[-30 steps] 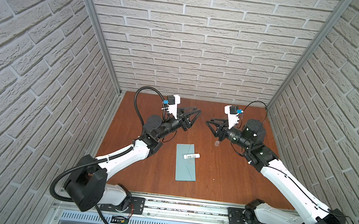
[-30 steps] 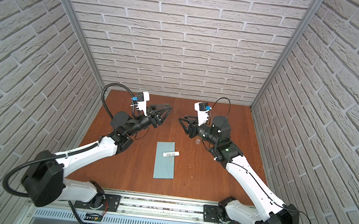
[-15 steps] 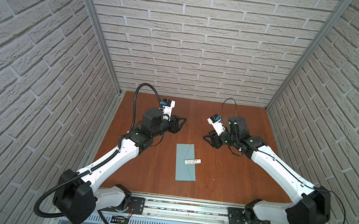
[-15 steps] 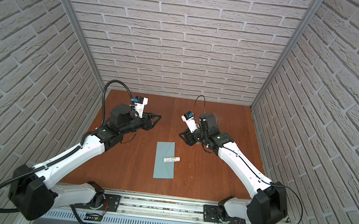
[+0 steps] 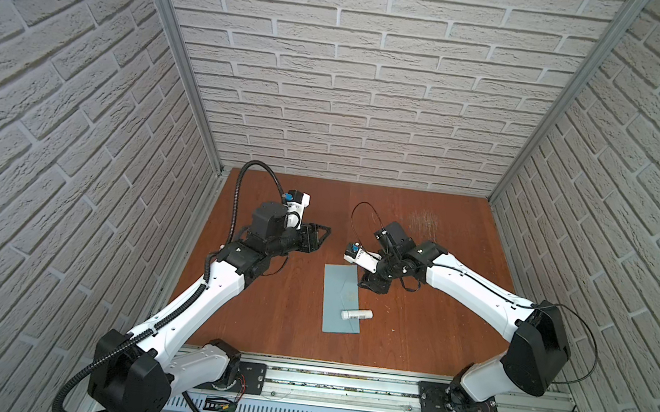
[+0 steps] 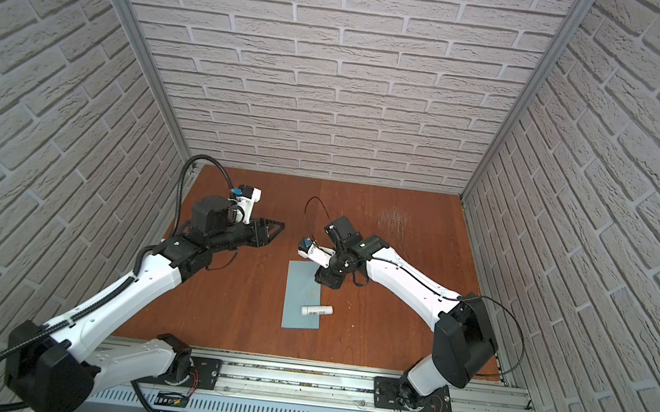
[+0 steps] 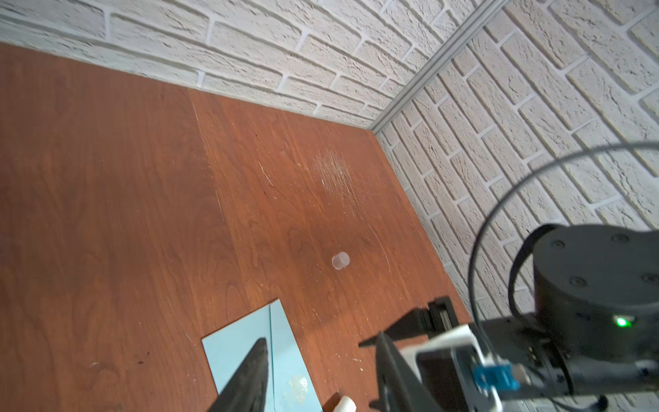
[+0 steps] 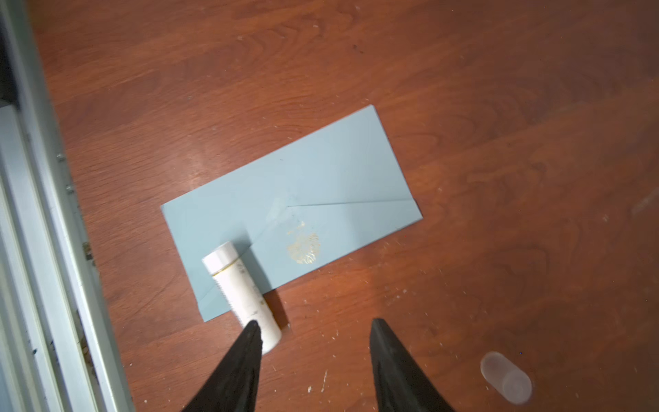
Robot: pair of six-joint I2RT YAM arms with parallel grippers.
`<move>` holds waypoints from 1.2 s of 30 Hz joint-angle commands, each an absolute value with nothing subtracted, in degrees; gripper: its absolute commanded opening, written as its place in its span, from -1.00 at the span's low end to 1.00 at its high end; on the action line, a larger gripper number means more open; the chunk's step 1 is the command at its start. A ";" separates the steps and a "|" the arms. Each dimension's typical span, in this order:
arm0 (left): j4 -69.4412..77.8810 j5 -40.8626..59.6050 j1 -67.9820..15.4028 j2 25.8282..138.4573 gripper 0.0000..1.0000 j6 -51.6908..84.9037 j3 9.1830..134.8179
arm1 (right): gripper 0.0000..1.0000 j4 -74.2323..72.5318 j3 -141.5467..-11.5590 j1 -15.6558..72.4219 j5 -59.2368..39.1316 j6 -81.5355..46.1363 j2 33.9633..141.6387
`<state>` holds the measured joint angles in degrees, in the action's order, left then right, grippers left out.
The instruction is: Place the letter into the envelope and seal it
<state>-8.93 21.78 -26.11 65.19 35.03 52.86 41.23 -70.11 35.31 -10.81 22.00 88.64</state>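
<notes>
The light blue envelope (image 5: pixel 341 300) (image 6: pixel 302 296) (image 8: pixel 321 178) (image 7: pixel 285 353) lies flat on the wooden table, flap folded down, with a gold mark near the flap's point. The letter is out of view. A white cylindrical stick (image 5: pixel 356 314) (image 6: pixel 316 309) (image 8: pixel 239 285) lies across the envelope's near end. My right gripper (image 5: pixel 372 284) (image 6: pixel 327 280) (image 8: pixel 315 324) points down beside the envelope's far right edge, open and empty; in the right wrist view one fingertip overlaps the stick's end. My left gripper (image 5: pixel 319 235) (image 6: pixel 276 228) (image 7: pixel 321 349) hovers open, left of and beyond the envelope.
A small clear cap (image 8: pixel 506 378) (image 7: pixel 340 260) lies on the table (image 5: pixel 431 339) to the right of the envelope, under the right arm. Brick walls close in three sides, and a metal rail (image 5: pixel 343 384) runs along the front edge.
Both arms have dropped toward the table. The right gripper swung down beside the envelope's far end. The white stick has rolled along the envelope toward the front.
</notes>
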 commanded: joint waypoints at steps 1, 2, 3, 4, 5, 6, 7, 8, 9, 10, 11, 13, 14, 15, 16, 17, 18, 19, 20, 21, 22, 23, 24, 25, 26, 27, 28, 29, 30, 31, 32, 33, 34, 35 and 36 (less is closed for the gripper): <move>-17.65 25.53 -29.06 69.34 -0.02 29.46 56.70 | 0.03 38.22 -69.51 29.92 -4.91 2.80 82.59; -20.93 25.40 -30.77 71.34 -0.01 27.44 58.39 | 0.03 37.91 -68.99 27.67 -3.83 -2.56 81.14; -23.62 25.20 -32.39 72.97 -0.01 25.65 60.06 | 0.01 37.92 -68.51 25.89 -3.10 -6.50 79.70; -26.80 24.29 -34.48 75.42 -0.01 23.70 62.04 | -0.01 37.60 -67.65 24.22 -3.57 -9.29 78.06; -29.74 23.27 -36.64 77.66 0.00 21.62 63.95 | -0.01 36.97 -66.69 23.11 -3.27 -11.32 76.34; -32.25 22.22 -38.63 79.64 0.02 20.04 65.57 | 0.00 36.38 -65.76 22.43 -2.37 -12.92 74.48; -35.05 20.90 -40.67 81.93 0.04 18.48 67.42 | 0.01 35.60 -64.59 21.84 -0.80 -14.57 72.34; -37.78 19.21 -42.87 84.05 0.06 16.84 69.11 | 0.01 34.93 -63.53 21.03 0.32 -15.65 70.20; -39.99 18.14 -44.49 85.84 0.08 15.82 70.59 | 0.01 34.55 -62.78 20.41 1.49 -16.74 68.36; -41.91 17.44 -46.51 87.85 0.12 15.11 72.06 | 0.01 34.06 -61.93 19.71 2.55 -17.80 66.36; -43.33 17.11 -48.34 89.74 0.15 14.90 73.10 | 0.01 33.51 -61.10 19.04 3.17 -18.67 64.50; -45.36 16.85 -51.52 92.78 0.20 14.77 74.73 | 0.01 33.38 -60.21 17.61 4.37 -20.13 61.84; -46.21 16.49 -53.05 94.25 0.22 14.84 75.28 | 0.01 33.26 -59.85 16.97 4.51 -20.53 60.76; -46.74 16.24 -54.23 95.32 0.24 15.09 75.56 | 0.01 33.28 -59.53 16.50 4.49 -20.88 60.03; -47.13 16.25 -55.43 96.42 0.26 15.44 75.84 | 0.01 33.39 -59.41 16.03 4.40 -21.28 59.41; -47.49 15.91 -56.58 97.35 0.28 15.62 76.01 | 0.01 33.48 -59.16 15.70 4.18 -21.59 59.01; -48.06 15.48 -57.67 98.19 0.31 15.73 76.28 | 0.01 33.60 -59.07 15.42 3.78 -21.76 58.82; -48.90 15.16 -58.96 99.12 0.33 15.73 76.84 | 0.01 33.85 -59.13 15.17 3.32 -21.93 58.72; -49.62 14.95 -60.36 100.02 0.35 15.82 77.43 | 0.01 34.24 -59.18 14.99 2.95 -22.12 58.77; -50.10 14.98 -61.76 100.75 0.37 15.90 77.96 | 0.01 34.41 -59.20 14.81 2.62 -22.22 58.73; -50.47 14.78 -63.23 101.54 0.39 16.06 78.44 | 0.01 34.59 -59.24 14.64 2.21 -22.30 58.79; -50.87 14.04 -64.55 102.13 0.42 16.29 78.90 | 0.01 34.73 -59.27 14.52 2.03 -22.40 58.67; -50.89 13.61 -65.57 102.42 0.44 16.54 79.17 | 0.01 34.88 -59.28 14.42 1.92 -22.37 58.71; -50.60 13.33 -66.68 102.64 0.46 16.93 79.30 | 0.01 34.96 -59.18 14.29 1.84 -22.41 58.60; -50.09 13.12 -67.62 102.90 0.47 17.48 79.29 | 0.01 34.98 -59.07 14.16 1.84 -22.41 58.49; -49.66 13.14 -68.41 103.19 0.48 17.93 79.35 | 0.01 34.88 -58.91 14.07 1.68 -22.50 58.37; -49.09 13.34 -69.52 103.48 0.49 18.39 79.53 | 0.01 34.86 -58.83 14.01 1.54 -22.50 58.28; -48.13 13.51 -70.75 103.82 0.50 18.90 79.71 | 0.01 34.96 -58.80 13.89 1.43 -22.46 58.22; -47.47 13.68 -71.90 104.12 0.52 19.26 79.88 | 0.01 35.11 -58.84 13.81 1.41 -22.41 58.18; -46.93 13.88 -72.95 104.73 0.53 19.61 79.98 | 0.01 35.15 -58.89 13.71 1.41 -22.32 58.03; -46.59 13.69 -73.89 105.30 0.55 20.07 79.99 | 0.01 35.22 -58.93 13.55 1.32 -22.16 57.92; -46.58 13.55 -74.69 105.88 0.57 20.29 79.98 | 0.01 35.37 -58.89 13.45 1.25 -22.08 57.83; -46.94 13.30 -75.53 106.60 0.61 20.39 79.99 | 0.01 35.40 -58.91 13.29 1.08 -21.99 57.74; -46.89 12.79 -76.41 106.89 0.64 20.31 79.79 | 0.01 35.58 -58.94 13.12 0.84 -21.89 57.73; -46.54 12.20 -77.20 106.93 0.65 20.22 79.46 | 0.01 35.68 -58.97 13.01 0.69 -21.88 57.66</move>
<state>-46.92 13.91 -75.48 105.65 19.59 79.02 36.27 -59.40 13.58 1.43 -21.76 58.96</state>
